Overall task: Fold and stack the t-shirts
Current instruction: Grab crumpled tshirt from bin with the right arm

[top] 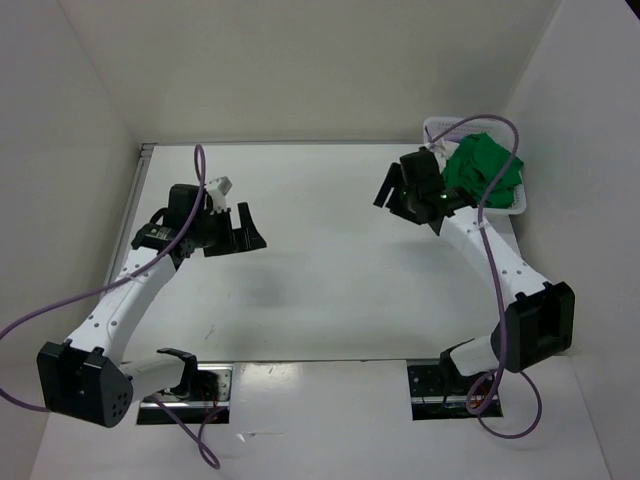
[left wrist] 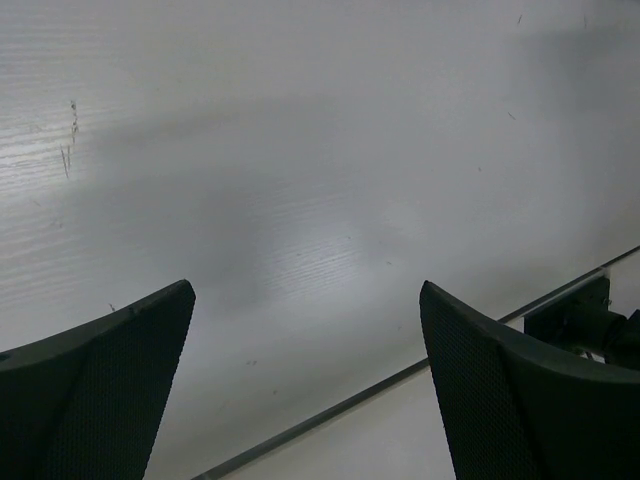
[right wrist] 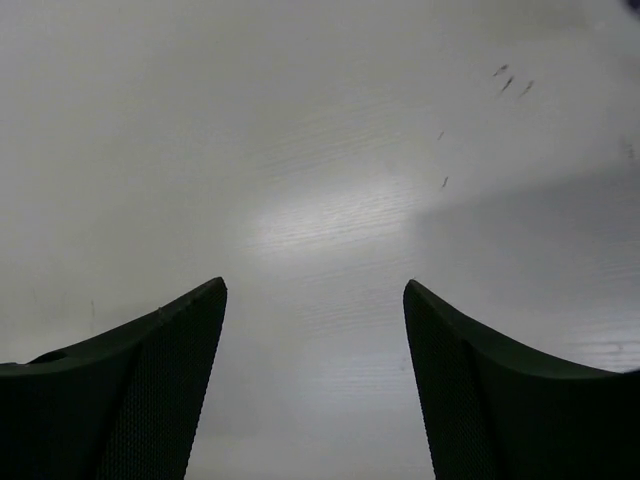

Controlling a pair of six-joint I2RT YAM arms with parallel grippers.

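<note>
- At the left of the counter (top: 320,290), the left arm (top: 130,300) is seen reaching inward. The left jaws are spread wide above the white surface, and nothing is held.
- Right of centre, the right arm (top: 495,260) is angled inward. The right jaws are likewise spread wide and empty, just beside the basket.
- In the far right corner, a bright green t-shirt (top: 485,170) is heaped, crumpled, in a white lattice basket (top: 437,125).
</note>
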